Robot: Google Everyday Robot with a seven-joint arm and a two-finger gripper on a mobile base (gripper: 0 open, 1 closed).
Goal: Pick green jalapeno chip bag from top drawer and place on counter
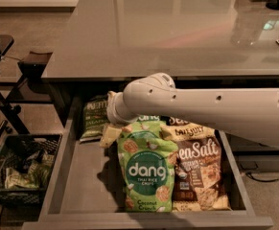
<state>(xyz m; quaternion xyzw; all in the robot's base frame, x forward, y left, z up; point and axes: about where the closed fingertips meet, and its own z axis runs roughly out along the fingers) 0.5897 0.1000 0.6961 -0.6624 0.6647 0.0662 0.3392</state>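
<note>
The green jalapeno chip bag (94, 118) stands at the back left of the open top drawer (79, 181), partly under the counter's edge. My gripper (108, 135) hangs from the white arm's wrist just right of that bag, low over the drawer, between it and a bright green dang bag (146, 171). The arm reaches in from the right and hides the backs of the other bags. The glossy grey counter (177, 32) lies above the drawer.
Brown-and-cream Sea Salt bags (196, 169) fill the drawer's right half beside the dang bag. A black wire basket (19, 171) with green packets sits on the floor at the left. A dark stool (33, 61) stands at the back left.
</note>
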